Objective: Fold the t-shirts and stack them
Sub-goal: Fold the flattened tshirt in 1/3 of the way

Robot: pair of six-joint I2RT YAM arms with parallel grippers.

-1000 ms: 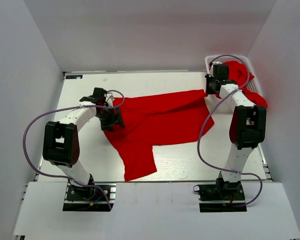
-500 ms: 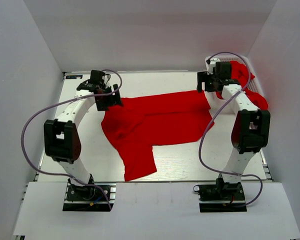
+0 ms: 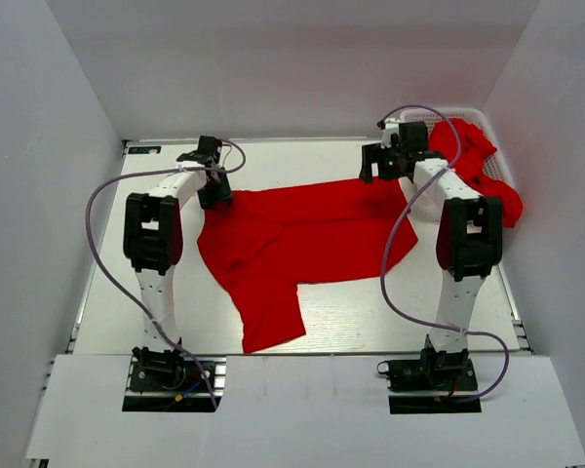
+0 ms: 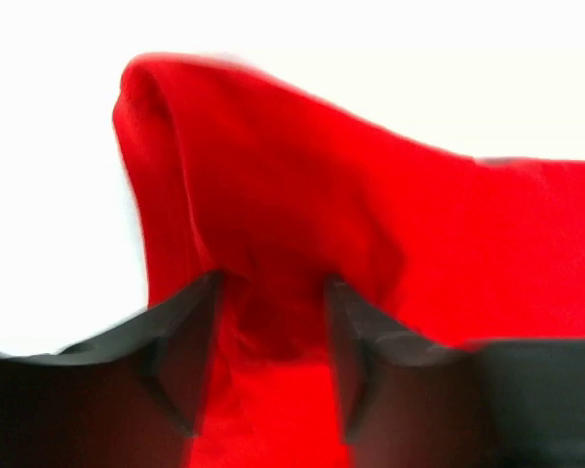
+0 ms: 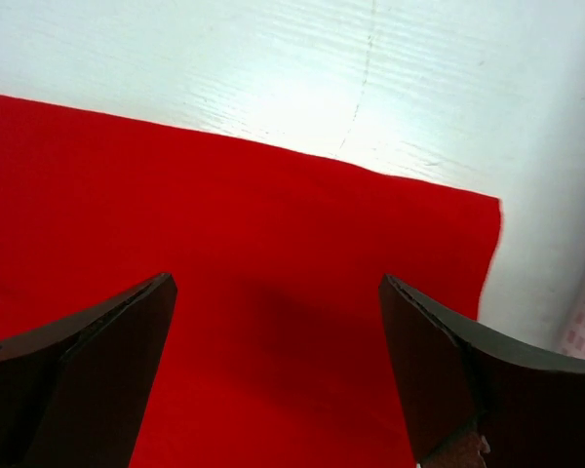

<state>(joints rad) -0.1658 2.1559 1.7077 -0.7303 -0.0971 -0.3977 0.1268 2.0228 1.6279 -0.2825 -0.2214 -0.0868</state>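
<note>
Plain red cloth t-shirt (image 3: 302, 239) folded over once on white surface (image 3: 356, 312), none stacked; right pincer (image 5: 273, 283) apart, left pincer (image 4: 273, 283) straddling cloth, grip unclear.

Left arm (image 3: 157, 292) and right arm (image 3: 455, 302): white tubes, black joints — a lilac cable (image 3: 91, 234) loops beside each, black bases (image 3: 171, 375).

One t-shirt (image 3: 302, 234) lies across the middle of the desk (image 3: 156, 292), between the two arms. The left pincer (image 3: 214, 193) sits at its far left corner, the right pincer (image 3: 374, 166) over its far right corner. More t-shirts (image 3: 465, 146) lie heaped in the basket (image 3: 476, 117) at the desk's far right corner, right of that pincer.
</note>
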